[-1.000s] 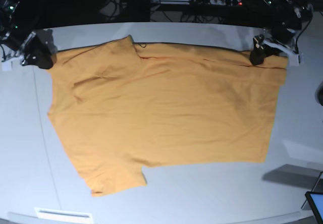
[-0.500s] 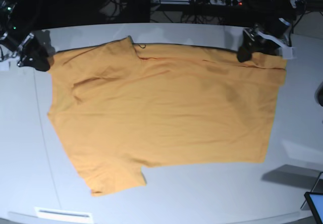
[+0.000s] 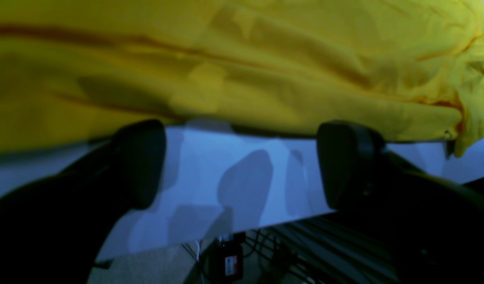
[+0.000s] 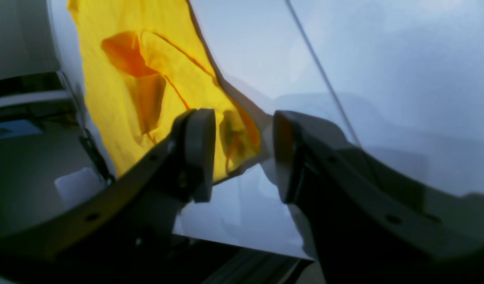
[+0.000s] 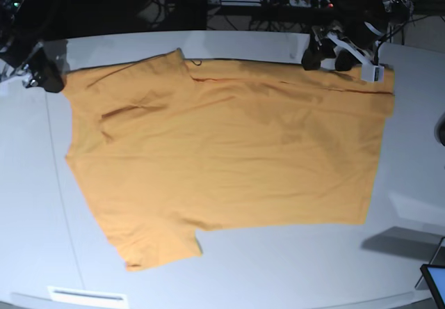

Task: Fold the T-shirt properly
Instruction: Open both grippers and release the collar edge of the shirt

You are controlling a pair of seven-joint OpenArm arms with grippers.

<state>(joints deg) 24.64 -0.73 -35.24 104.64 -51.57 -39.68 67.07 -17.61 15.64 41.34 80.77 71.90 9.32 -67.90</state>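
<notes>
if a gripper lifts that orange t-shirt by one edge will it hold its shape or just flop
The T-shirt would probably flop: it lies flat with soft wrinkles and a folded-over sleeve, so the fabric looks thin and limp. It likely drapes and trails behind a lifted edge. It seems light, and may slide or bunch on the smooth table if pushed.

The base view looks down from high on the whole table (image 5: 229, 274). Each wrist view sits close behind its own fingers, looking steeply down from well above the tabletop. All three share the T-shirt's (image 5: 229, 149) far edge.
</notes>
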